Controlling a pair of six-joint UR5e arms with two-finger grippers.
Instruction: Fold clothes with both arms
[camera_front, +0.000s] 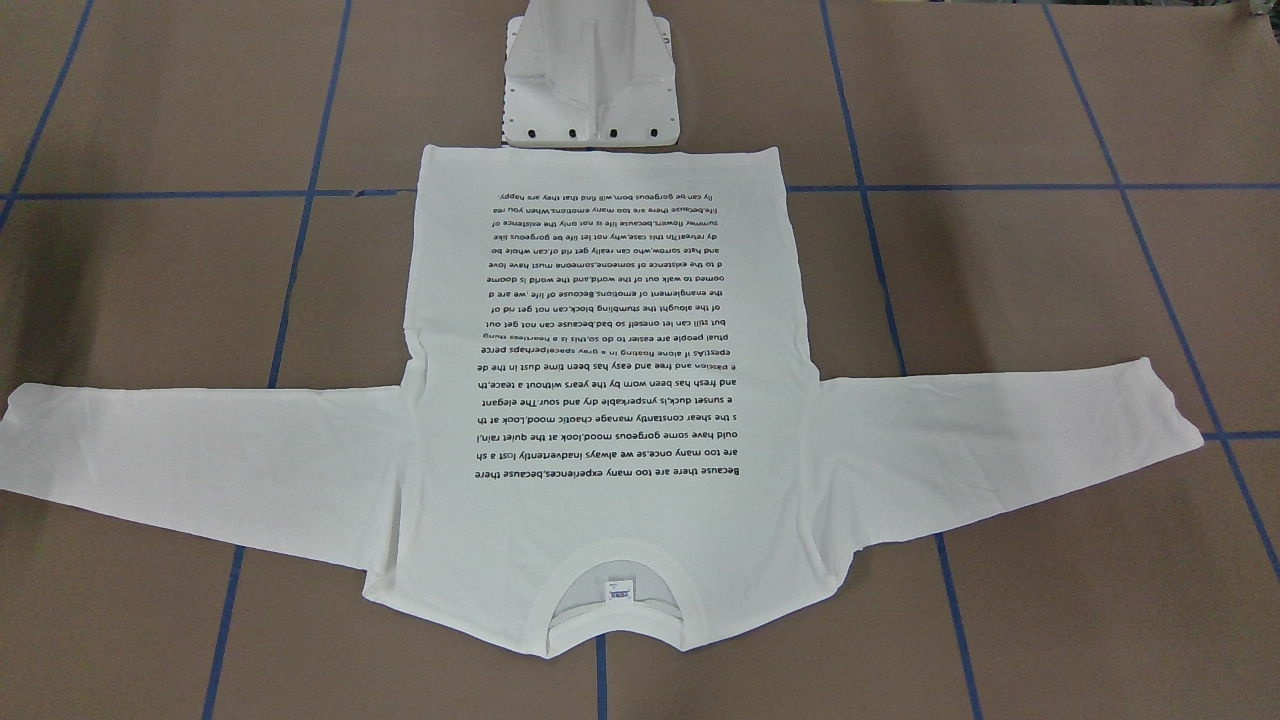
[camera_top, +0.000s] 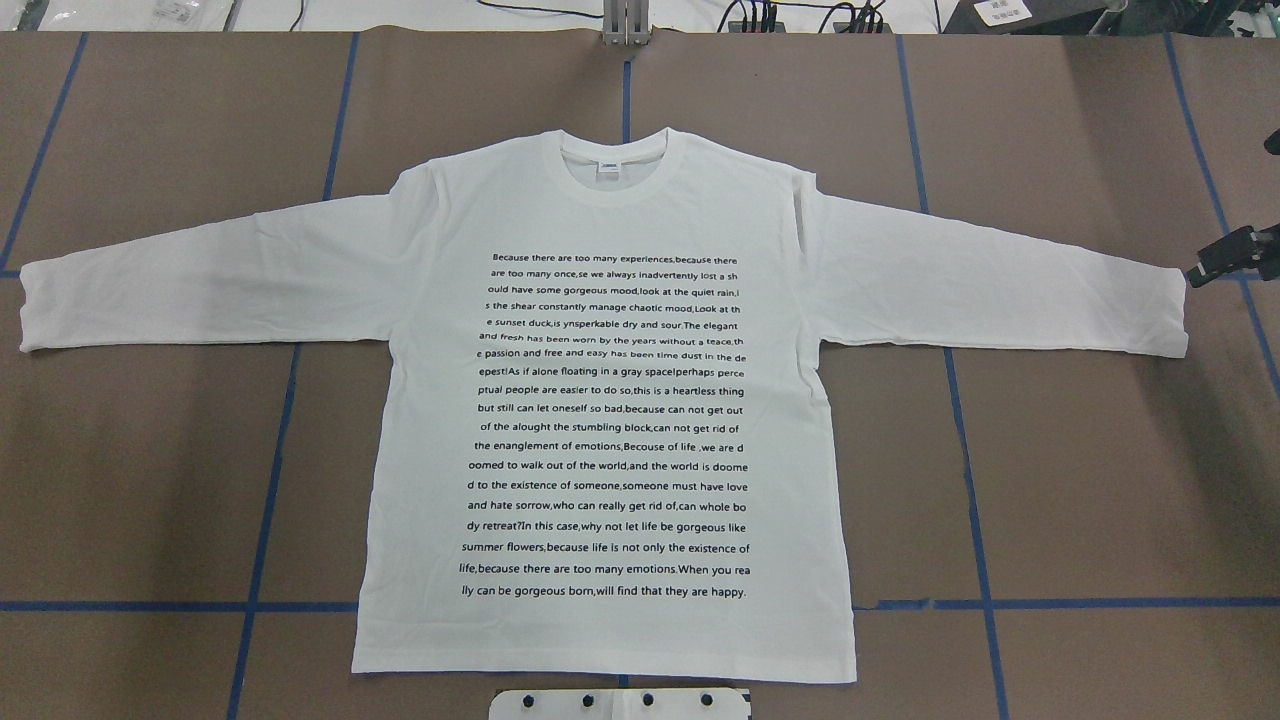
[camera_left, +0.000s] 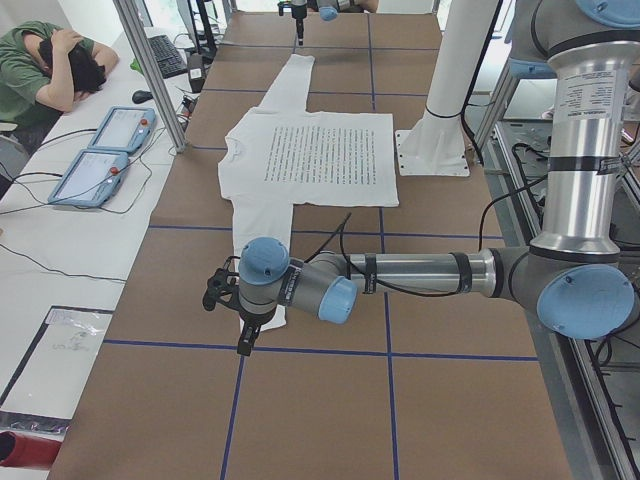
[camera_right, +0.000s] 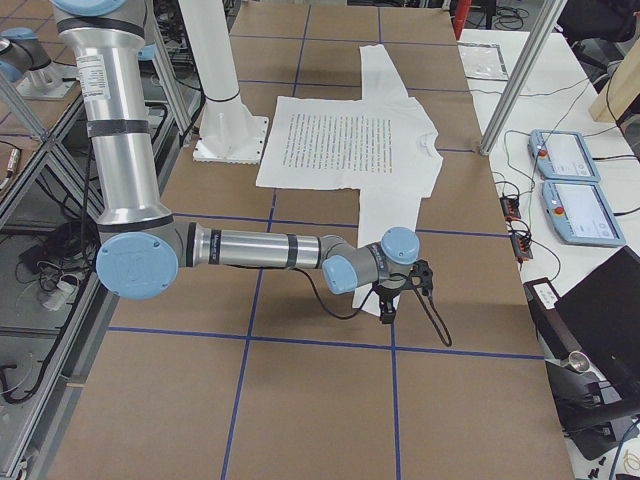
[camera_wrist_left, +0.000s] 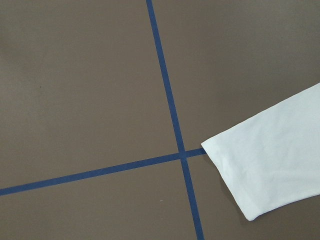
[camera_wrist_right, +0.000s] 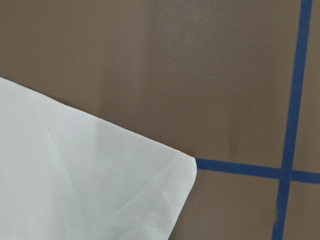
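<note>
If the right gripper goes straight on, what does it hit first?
Likely the sleeve cuff: the right gripper points down over its end. Depth is unclear; it might meet the table beside it.

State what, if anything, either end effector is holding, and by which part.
Nothing appears held. The T-shirt lies flat, sleeves spread. The left end effector and right end effector are by the cuffs, which both wrist views show lying free.

White shirt with a block of black text, white-and-blue label, brown table gridded with blue tape, grey left arm and right arm with light-blue caps, white base, pale-blue-edged tablets
</note>
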